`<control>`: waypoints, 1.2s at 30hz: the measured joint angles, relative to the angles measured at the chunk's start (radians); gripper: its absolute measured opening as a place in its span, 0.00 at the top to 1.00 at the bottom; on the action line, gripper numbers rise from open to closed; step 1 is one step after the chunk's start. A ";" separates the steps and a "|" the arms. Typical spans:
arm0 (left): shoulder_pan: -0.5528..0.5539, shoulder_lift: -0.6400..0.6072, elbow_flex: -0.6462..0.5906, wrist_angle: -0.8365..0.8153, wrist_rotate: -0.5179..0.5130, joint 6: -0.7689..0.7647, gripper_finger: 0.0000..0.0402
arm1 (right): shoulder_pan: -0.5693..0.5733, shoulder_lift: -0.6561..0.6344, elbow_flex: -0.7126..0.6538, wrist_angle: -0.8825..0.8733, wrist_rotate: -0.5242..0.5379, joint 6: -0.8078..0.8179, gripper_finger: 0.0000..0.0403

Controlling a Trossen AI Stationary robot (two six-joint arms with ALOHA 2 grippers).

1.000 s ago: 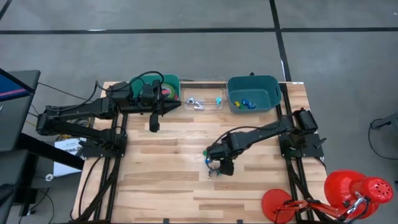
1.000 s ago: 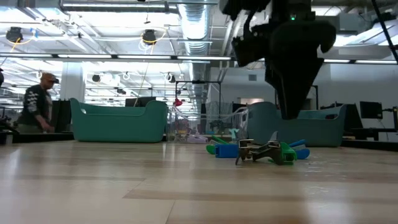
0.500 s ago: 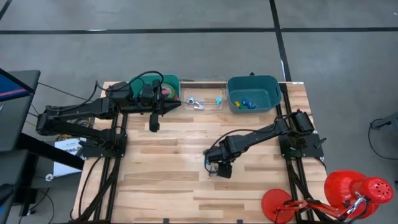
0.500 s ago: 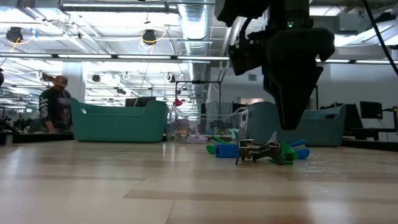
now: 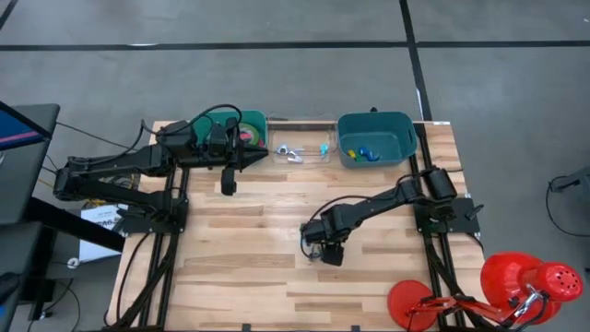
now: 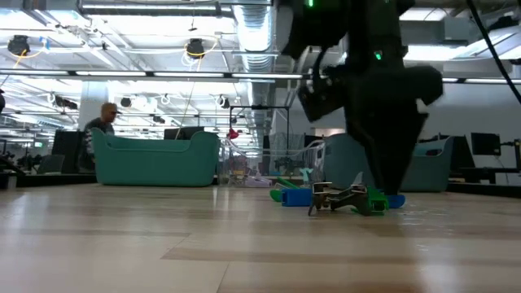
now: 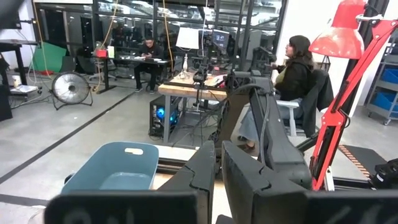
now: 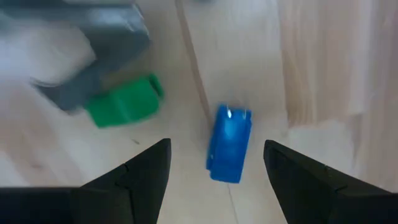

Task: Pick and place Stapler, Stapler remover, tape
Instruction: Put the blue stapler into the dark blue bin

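- The right pincer (image 5: pixel 320 254) has come lower over the middle of the table (image 5: pixel 240 277) than a second ago; in the low view its dark body now almost reaches the small pieces lying there.
- Its fingers stand wide apart and hold nothing; the wrist view shows a blue piece (image 8: pixel 229 143) centred between them, with a green-handled piece (image 8: pixel 122 107) just beside, probably a staple remover.
- That suggests a grasp on the blue piece is about to start.
- The left pincer (image 5: pixel 263 158) has not moved: shut, empty, by the green bin (image 5: pixel 260 120) at the table's far edge.
- The tape (image 5: pixel 247 136) lies in that bin, mostly hidden.
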 joint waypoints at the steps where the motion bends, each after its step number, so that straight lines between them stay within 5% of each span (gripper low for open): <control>1: 0.000 0.000 0.000 0.000 0.000 0.000 0.95 | 0.000 0.005 -0.003 -0.011 -0.007 0.000 0.38; 17: 0.000 0.000 0.000 0.000 0.000 0.000 0.95 | -0.012 0.003 -0.002 0.012 -0.008 -0.002 0.39; 36: 0.000 0.000 0.000 0.000 0.000 0.000 0.95 | -0.012 0.003 -0.002 0.030 -0.008 -0.003 0.76</control>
